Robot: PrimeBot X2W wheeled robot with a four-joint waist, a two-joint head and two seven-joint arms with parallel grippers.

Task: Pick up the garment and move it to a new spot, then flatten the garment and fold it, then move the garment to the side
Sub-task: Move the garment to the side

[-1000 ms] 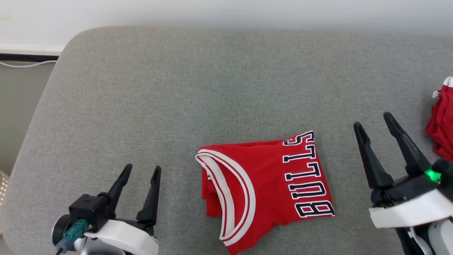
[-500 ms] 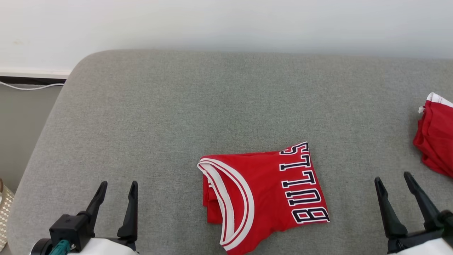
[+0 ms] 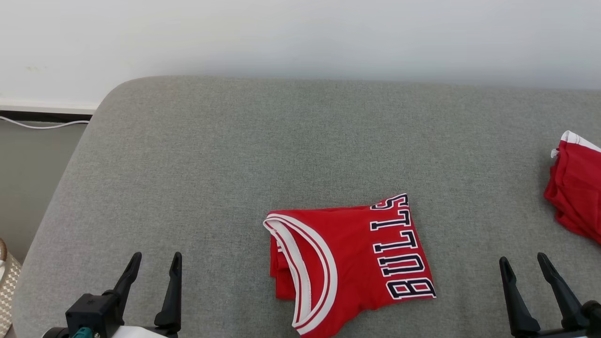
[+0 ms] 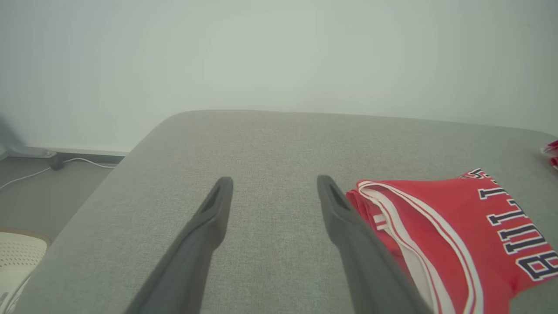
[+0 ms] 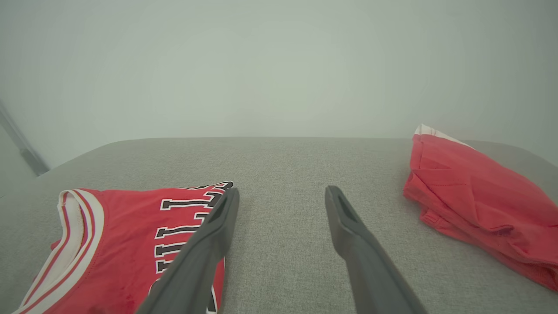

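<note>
A red jersey garment [image 3: 350,263] with white trim and "BULLS" lettering lies folded on the grey cushion, near its front edge at the middle. The same garment [image 4: 453,235] lies right of my left fingers in the left wrist view, and the garment [image 5: 113,244] lies left of my right fingers in the right wrist view. My left gripper [image 3: 155,257] stands open at the lower left, well clear of the cloth. Open too, my right gripper [image 3: 523,259] is at the lower right. Neither holds anything.
A second red cloth [image 3: 575,188] with a white edge lies bunched at the cushion's right side; this red cloth [image 5: 475,205] is right of my right fingers. The grey cushion [image 3: 235,155] ends at a rounded left corner. A cable [image 3: 42,124] runs along the floor by the wall.
The head camera has tilted up, so the whole scene slid down. Both grippers have drawn back toward the bottom edge, the right one most. The garment lies as before.
</note>
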